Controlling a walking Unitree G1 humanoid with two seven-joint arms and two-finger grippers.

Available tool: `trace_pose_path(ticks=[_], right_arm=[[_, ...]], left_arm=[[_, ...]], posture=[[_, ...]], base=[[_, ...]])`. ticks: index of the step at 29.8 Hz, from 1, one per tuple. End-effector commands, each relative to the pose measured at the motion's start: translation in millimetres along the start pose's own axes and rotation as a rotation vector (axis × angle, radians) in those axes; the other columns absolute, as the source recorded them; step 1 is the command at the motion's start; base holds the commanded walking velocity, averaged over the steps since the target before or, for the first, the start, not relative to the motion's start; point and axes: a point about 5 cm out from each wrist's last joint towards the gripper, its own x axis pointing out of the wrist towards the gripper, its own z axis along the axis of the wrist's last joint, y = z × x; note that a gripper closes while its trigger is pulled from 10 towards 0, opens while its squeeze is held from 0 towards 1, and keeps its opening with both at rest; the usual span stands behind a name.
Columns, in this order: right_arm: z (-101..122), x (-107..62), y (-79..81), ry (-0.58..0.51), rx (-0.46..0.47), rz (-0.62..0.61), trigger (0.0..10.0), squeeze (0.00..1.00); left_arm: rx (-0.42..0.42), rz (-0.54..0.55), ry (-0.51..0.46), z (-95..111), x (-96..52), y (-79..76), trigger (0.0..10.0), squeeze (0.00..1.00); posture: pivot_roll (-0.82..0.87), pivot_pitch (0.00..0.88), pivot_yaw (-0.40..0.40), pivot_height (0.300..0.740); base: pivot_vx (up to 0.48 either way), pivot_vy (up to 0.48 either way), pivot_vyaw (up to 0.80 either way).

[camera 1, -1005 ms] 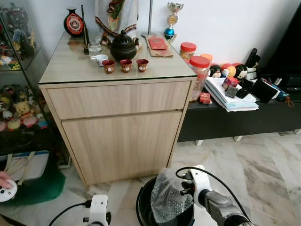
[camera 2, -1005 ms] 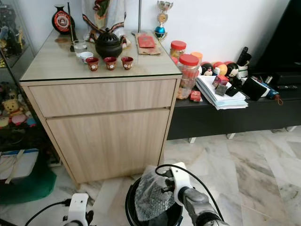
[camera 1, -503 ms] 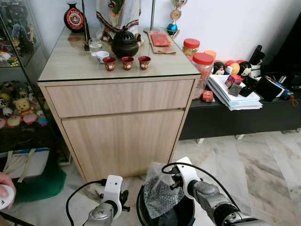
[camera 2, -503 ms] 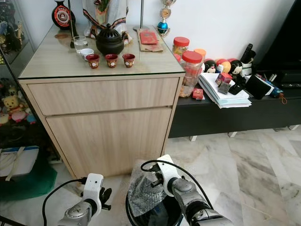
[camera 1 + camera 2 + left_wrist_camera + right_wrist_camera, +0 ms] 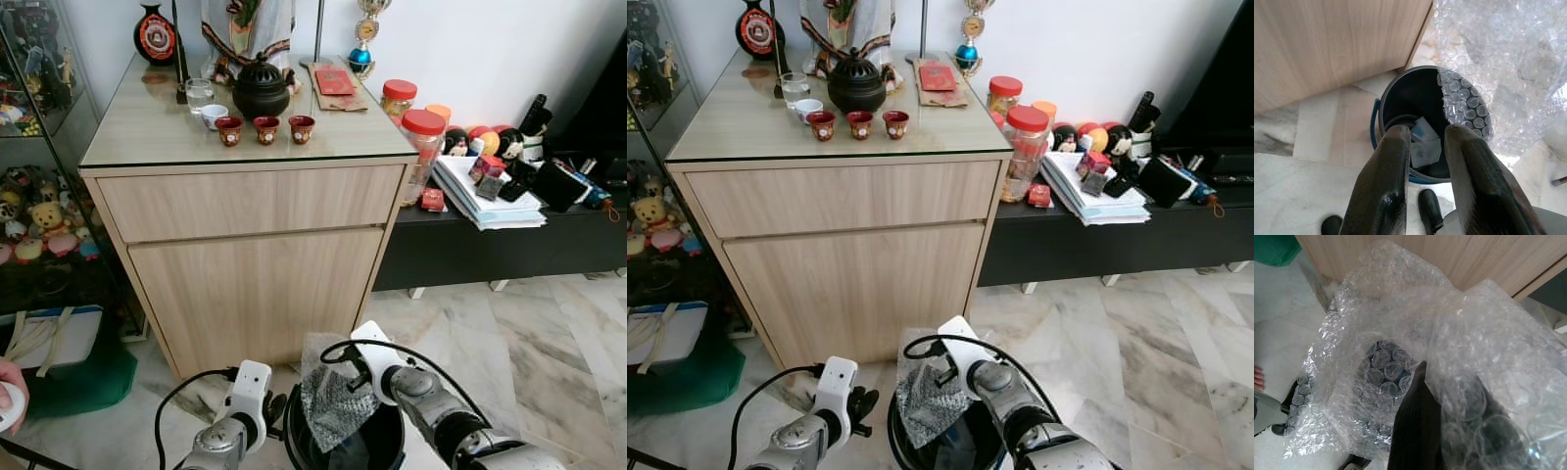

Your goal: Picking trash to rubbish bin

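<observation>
A crumpled sheet of clear bubble wrap [image 5: 331,406] hangs over the mouth of a dark round bin [image 5: 392,446] on the marble floor before the cabinet. My right gripper [image 5: 347,382] is shut on the wrap's upper edge; in the right wrist view the bubble wrap [image 5: 1400,347] drapes over a black finger [image 5: 1418,431]. My left gripper [image 5: 1425,134] hovers just left of the bin, open, nothing between its fingers. Through them I see the bin's rim [image 5: 1376,120], clear plastic scraps [image 5: 1422,147] at its bottom, and the bubble wrap [image 5: 1498,63] at its far side.
A tall wooden cabinet [image 5: 245,255] with small cups and a teapot stands right behind the bin. A low black bench [image 5: 490,245] with papers and jars runs to the right. A glass display case [image 5: 39,196] and a green mat [image 5: 88,377] are on the left. A person's hand [image 5: 8,387] is at the left edge.
My right gripper has carried the bubble wrap leftward over the bin. My left arm has risen and come in close to the bin's left side.
</observation>
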Motion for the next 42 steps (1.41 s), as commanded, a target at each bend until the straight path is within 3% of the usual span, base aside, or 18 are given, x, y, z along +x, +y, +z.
trace_pose_path(ticks=[1,2,3,42], right_arm=[[4.5,-0.3,-4.6,0.002,-0.009,-0.018,10.0,0.32],[3.8,-0.6,-5.5,0.003,-0.005,-0.023,10.0,0.95],[3.5,-0.7,-5.9,0.004,-0.003,-0.024,10.0,1.0],[-0.5,-3.2,-15.5,0.019,-0.032,-0.072,10.0,1.0]], left_arm=[[0.012,-0.019,-0.005,2.0,1.1,-2.3,10.0,0.0],[0.011,-0.02,-0.005,2.0,1.1,-2.2,10.0,0.0],[0.011,-0.02,-0.004,2.0,1.1,-2.2,10.0,0.0],[-0.018,-0.024,-0.006,1.7,1.4,-3.5,10.0,0.0]], posture=[[-0.1,0.004,-0.133,0.74],[-0.1,0.004,-0.133,0.74],[-0.1,0.004,-0.133,0.74],[-0.1,0.016,-0.136,0.74]], base=[[0.0,0.0,0.0],[0.0,0.0,0.0],[0.0,0.0,0.0],[0.0,0.0,0.0]])
